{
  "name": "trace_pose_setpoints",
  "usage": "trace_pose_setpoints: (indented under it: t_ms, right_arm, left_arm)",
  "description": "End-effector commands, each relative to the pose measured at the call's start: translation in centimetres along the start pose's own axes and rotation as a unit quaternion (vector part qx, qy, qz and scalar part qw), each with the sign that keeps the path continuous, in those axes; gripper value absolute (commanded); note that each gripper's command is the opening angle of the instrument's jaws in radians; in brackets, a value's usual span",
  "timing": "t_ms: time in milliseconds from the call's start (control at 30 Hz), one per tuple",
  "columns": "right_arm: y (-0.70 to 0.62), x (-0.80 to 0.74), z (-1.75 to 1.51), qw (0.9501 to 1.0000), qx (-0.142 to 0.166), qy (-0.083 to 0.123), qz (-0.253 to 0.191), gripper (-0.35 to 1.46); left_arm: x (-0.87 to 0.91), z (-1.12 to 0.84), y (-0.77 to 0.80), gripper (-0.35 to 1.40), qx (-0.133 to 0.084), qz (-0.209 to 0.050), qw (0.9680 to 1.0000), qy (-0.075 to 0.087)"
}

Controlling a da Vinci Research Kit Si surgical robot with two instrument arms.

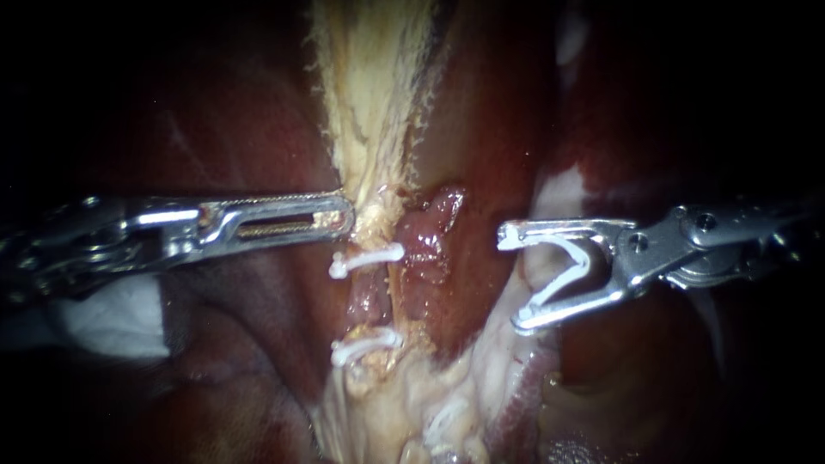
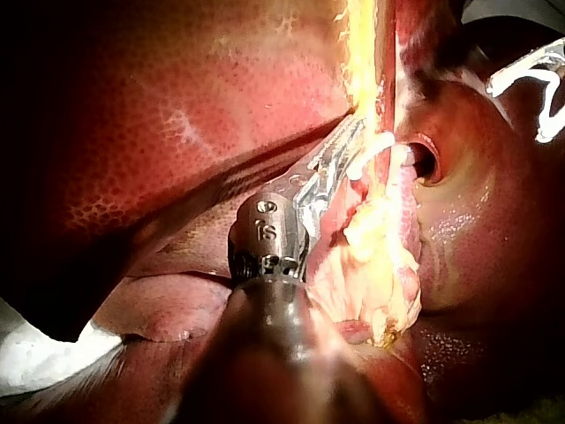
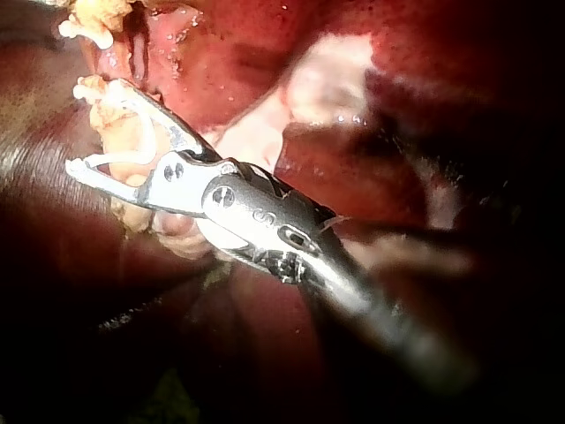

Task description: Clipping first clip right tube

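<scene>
While the left instrument (image 1: 344, 216) has its pincer clamped narrow on the pale tissue (image 1: 369, 185), which looks stretched upward, the right instrument (image 1: 513, 279) sits over on the right. Its pincer is spread wide around a white clip (image 1: 563, 271), with one arm of the clip seated against each half. The clip is open and its mouth faces the tubes.

The target, the right tube (image 1: 425, 245), is that reddish strand running up and down mid-field. It lies just beside the left tube (image 1: 371, 292), which already wears an upper clip (image 1: 365, 258) and a lower clip (image 1: 365, 348). Right now the loaded clip hangs apart from the right tube, with nothing between its arms.

To do this well, I'd say carry the open mouth straight across until the tube sits deep in the crook. Both clip tips should show past the tube's far edge without catching the clipped neighbour. Go square to the tube, not slanted, with the left side's pull held even. Squeeze only once the whole width is inside.
</scene>
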Motion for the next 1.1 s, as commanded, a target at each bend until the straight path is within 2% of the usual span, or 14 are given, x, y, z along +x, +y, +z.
trace_pose_setpoints:
  t_ms: [33, 200, 300, 467, 567, 633, 733, 867, 1100]
  right_arm:
    - [0.00, 0.00, -0.01, 1.0000, 0.000, 0.000, 0.000, 0.60]
    - [0.00, -0.01, 0.00, 1.0000, 0.000, 0.000, 0.000, 0.60]
    - [-0.01, -0.07, 0.05, 1.0000, 0.000, 0.001, -0.003, 0.60]
    - [0.00, -0.39, 0.27, 0.9999, 0.007, 0.002, -0.009, 0.60]
    - [0.03, -0.62, 0.44, 0.9999, 0.013, 0.001, 0.004, 0.60]
    - [0.06, -0.74, 0.54, 0.9998, 0.015, -0.001, 0.009, 0.60]
    - [0.12, -0.88, 0.68, 0.9995, 0.020, -0.002, 0.023, 0.60]
    - [0.24, -1.02, 0.86, 0.9991, 0.026, -0.005, 0.034, 0.60]
    - [0.51, -1.25, 1.22, 0.9983, 0.037, -0.008, 0.045, 0.59]
  left_arm:
    - [0.00, 0.00, 0.00, -0.35, 0.000, 0.000, 1.0000, 0.000]
    - [0.00, -0.02, 0.00, -0.35, 0.000, 0.000, 1.0000, 0.000]
    - [-0.01, -0.07, -0.02, -0.35, 0.001, -0.001, 1.0000, 0.001]
    - [-0.06, -0.25, -0.09, -0.35, 0.005, -0.002, 1.0000, 0.004]
    - [-0.10, -0.44, -0.14, -0.35, 0.009, -0.007, 0.9999, 0.005]
    - [-0.14, -0.58, -0.17, -0.35, 0.008, -0.008, 0.9999, 0.001]
    - [-0.18, -0.76, -0.21, -0.35, 0.009, -0.010, 0.9999, -0.004]
    - [-0.22, -0.89, -0.28, -0.35, 0.010, -0.013, 0.9998, -0.010]
    - [-0.24, -0.96, -0.40, -0.35, 0.010, -0.015, 0.9998, -0.013]
